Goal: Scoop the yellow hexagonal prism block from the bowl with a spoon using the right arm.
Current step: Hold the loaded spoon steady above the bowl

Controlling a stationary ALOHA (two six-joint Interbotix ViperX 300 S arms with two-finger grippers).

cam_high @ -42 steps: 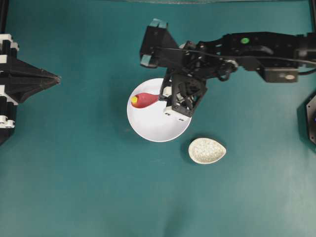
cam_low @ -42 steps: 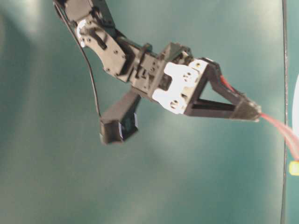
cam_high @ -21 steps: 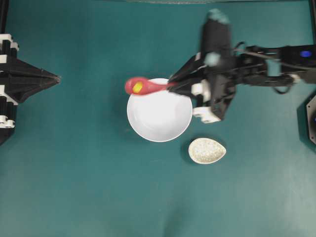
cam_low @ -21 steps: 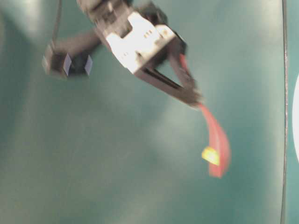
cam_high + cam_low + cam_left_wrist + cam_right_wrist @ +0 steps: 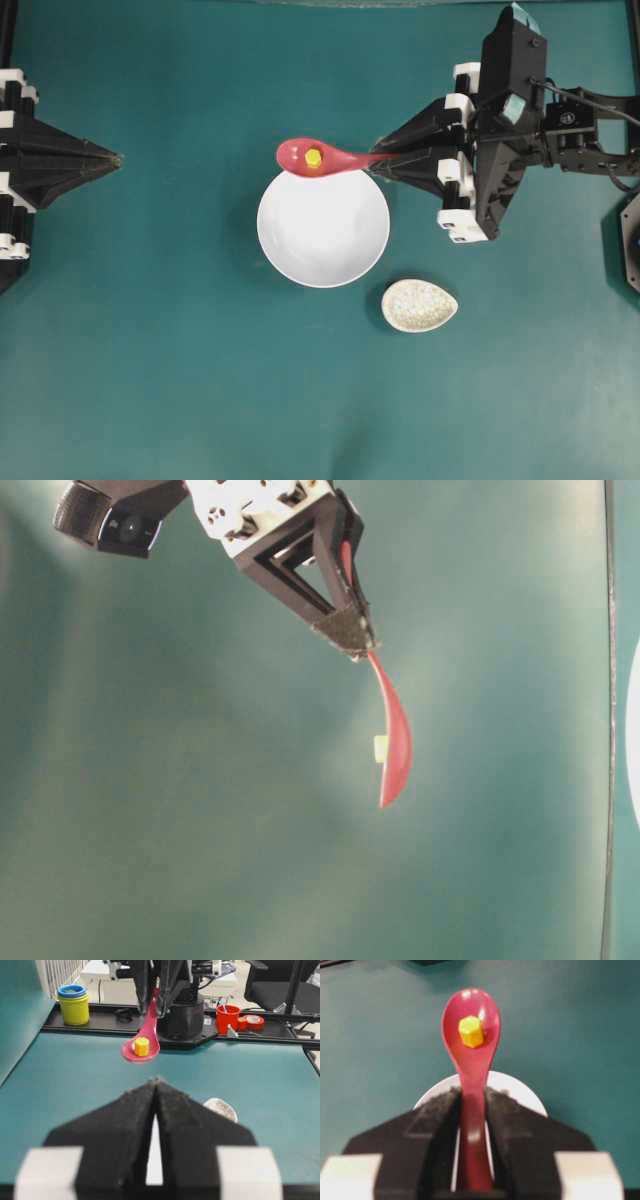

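My right gripper (image 5: 472,1130) clamps the spoon (image 5: 325,158), yellow hexagonal prism block (image 5: 314,157) in its scoop; my left gripper (image 5: 156,1085) sits closed.

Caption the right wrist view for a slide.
Right gripper holds the spoon, yellow block in its scoop.

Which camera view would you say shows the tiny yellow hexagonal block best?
The right wrist view: tiny yellow hexagonal block looks largest there, facets clear. Left wrist shows it smaller, overhead a dot, table-level a pale sliver.
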